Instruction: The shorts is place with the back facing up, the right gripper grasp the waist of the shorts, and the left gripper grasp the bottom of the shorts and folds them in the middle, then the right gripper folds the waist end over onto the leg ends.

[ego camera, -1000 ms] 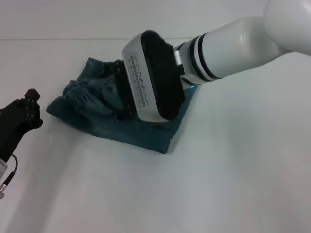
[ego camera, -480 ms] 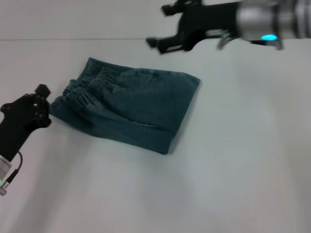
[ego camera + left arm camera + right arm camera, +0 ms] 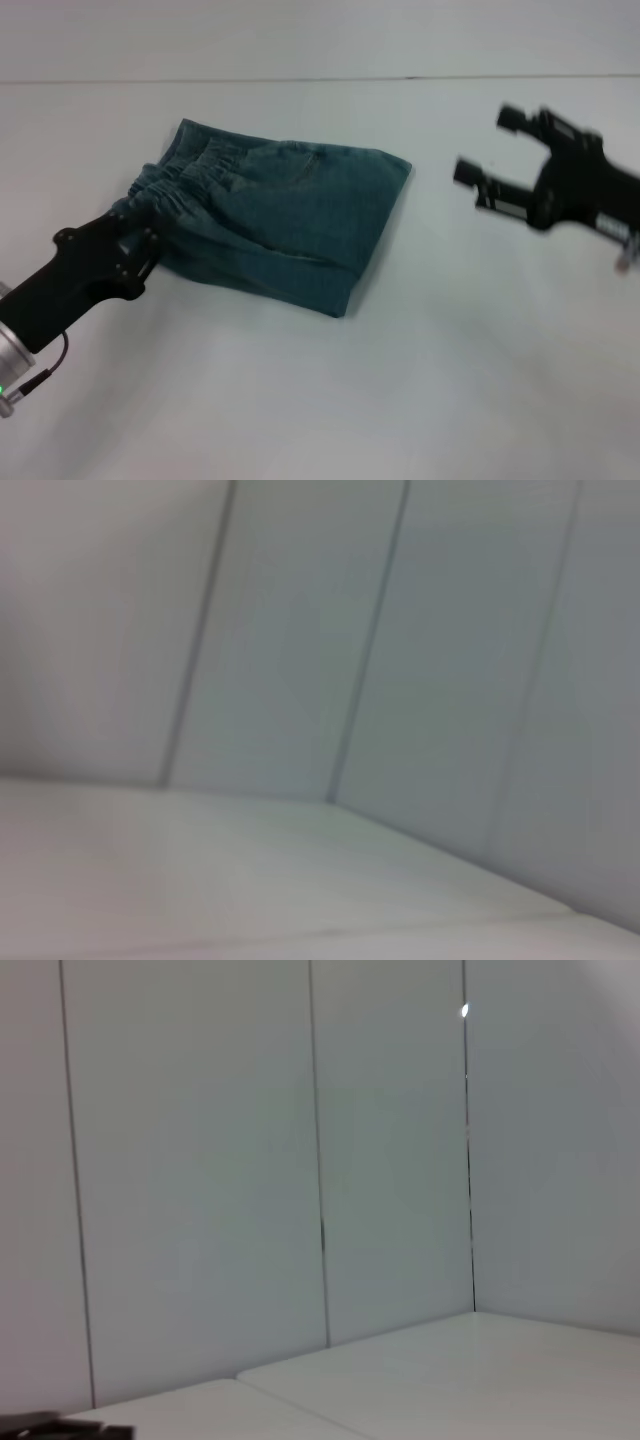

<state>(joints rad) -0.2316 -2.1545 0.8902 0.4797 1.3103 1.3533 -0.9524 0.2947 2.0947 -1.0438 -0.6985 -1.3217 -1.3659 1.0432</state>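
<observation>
Lower left of the head view: left gripper now held in the air above the ruffled waist at the near-left corner of the shorts, having closed in from a spot clear of the cloth half a second ago. Fingertips over the fabric edge, but whether spread or pinched cannot be told. Arm stretched diagonally from the bottom-left corner up toward the garment, green light just visible at the frame edge.

Middle of the frame: shorts lying flat on the white table, already folded into a compact blue-green bundle, gathered band at the left, smoother denim running to a corner at the right. No change in their lie over the last half second. Leg ends not separately distinguishable.

Right of the frame, a little higher: right gripper swung out from above the top edge of the shorts to well apart from them on the right, blurred with motion, fingers spread wide and holding nothing.

Judged from this: folding likely done or nearly so, right arm retreating, left one still above the waist end.

Wrist views: only wall panels and bare tabletop.
</observation>
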